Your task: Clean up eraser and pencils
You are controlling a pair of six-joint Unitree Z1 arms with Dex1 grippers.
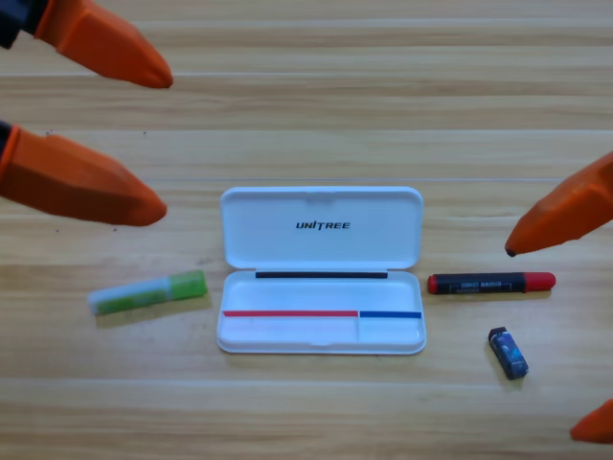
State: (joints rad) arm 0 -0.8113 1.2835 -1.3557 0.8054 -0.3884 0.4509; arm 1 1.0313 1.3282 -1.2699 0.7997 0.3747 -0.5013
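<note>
The open white case (pixel 322 331) lies at the table's middle, lid flipped back. Left of it rests the pale white pencil with the lime-green end (pixel 148 292). Right of the case lies the black pencil with red ends (pixel 490 283), and below that the small navy eraser (pixel 509 352). My left gripper (pixel 168 144) shows large at the upper left, open, its two orange jaws wide apart and holding nothing, well above the white pencil. My right gripper (pixel 541 340) sits at the right edge, open, one jaw above the black pencil and the other at the bottom right corner.
The wooden table (pixel 316 115) carries only the case, the two pencils and the eraser. The case's tray holds nothing loose.
</note>
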